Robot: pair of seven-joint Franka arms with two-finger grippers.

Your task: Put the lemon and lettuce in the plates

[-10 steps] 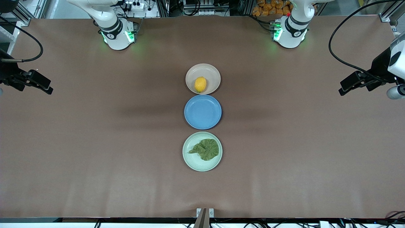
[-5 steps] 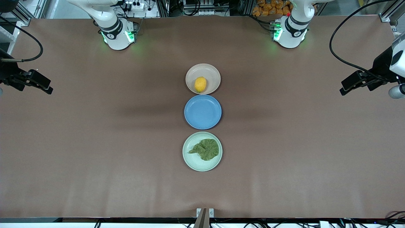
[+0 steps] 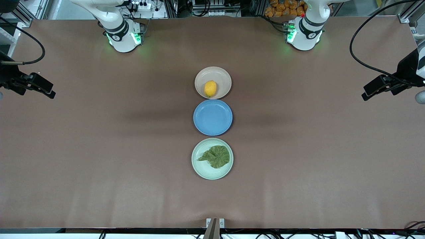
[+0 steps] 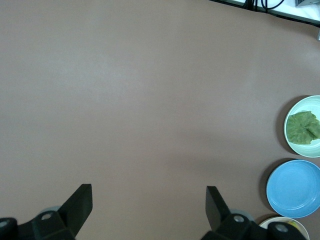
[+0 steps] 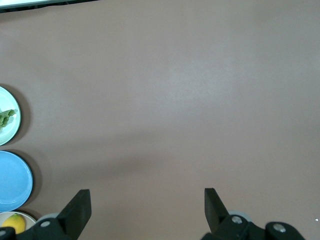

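Lemon: the lemon is sitting in the beige-pink plate, the plate farthest from the front camera in a row of three at the middle of the worktop.
Lettuce: the lettuce is lying in the mint-green plate, the plate nearest the front camera, its pointed stem end aiming toward the right arm's end of the worktop.
Blue plate: the blue plate is sitting between the other two, nothing in it.
Left tool: the left tool is hanging over bare worktop at the left arm's end, well apart from the plates, fingers spread wide and gripping nothing.
Right tool: the right tool is waiting over bare worktop at the right arm's end, fingers likewise spread and gripping nothing.
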